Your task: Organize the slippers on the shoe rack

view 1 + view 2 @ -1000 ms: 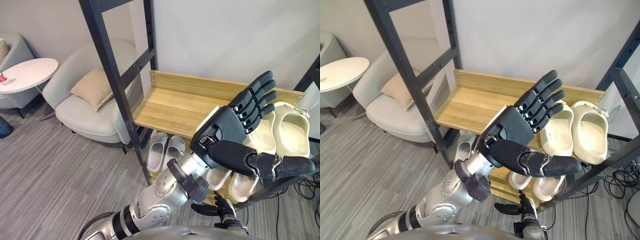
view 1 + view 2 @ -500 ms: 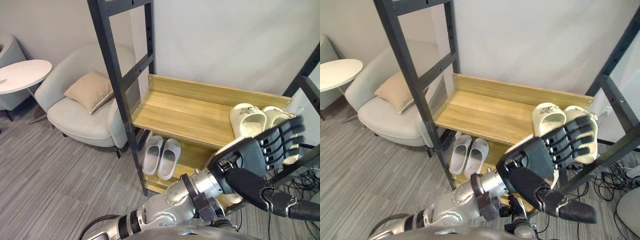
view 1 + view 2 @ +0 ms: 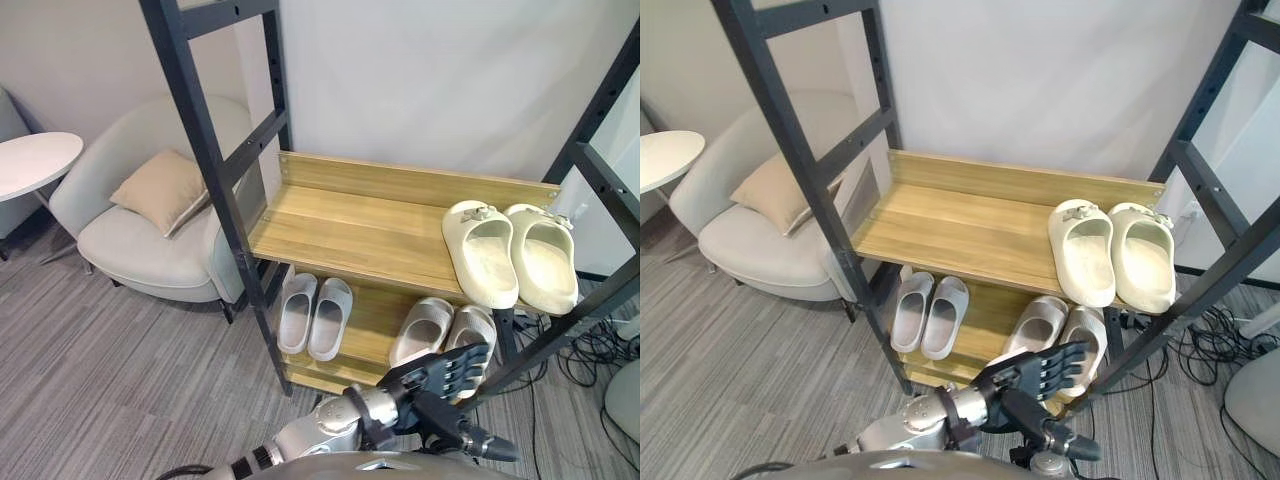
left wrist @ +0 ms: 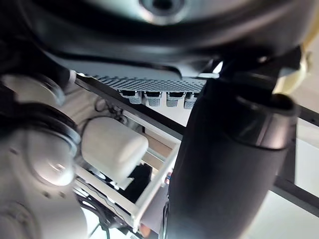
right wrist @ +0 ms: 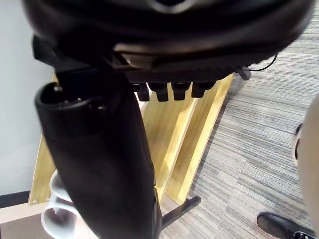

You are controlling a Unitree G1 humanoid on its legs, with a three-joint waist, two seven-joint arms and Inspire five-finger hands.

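Left eye view is showing the left hand [image 3: 430, 378] hanging low and nearest, fingers straight and slightly spread, carrying nothing, just in front of the shoe rack [image 3: 350, 225] at its lower shelf. Right wrist view is showing the right hand [image 5: 99, 164] with thumb out and fingers relaxed, gripping nothing either.

Just past the left hand, the beige pair [image 3: 440, 332] is lying on the lower shelf at the right, slanted a little. The grey pair [image 3: 315, 317] is sitting straight to its left. Farther up, the cream pair [image 3: 510, 252] is resting side by side at the right end of the upper shelf. Far left, an armchair [image 3: 140, 235] is standing by.

The risk is looking plain. With those outstretched fingers hovering so near the beige heels, a careless forward reach could be shoving that pair deeper or skewing it further. A sideways swing could be clipping the rack's dark front post.
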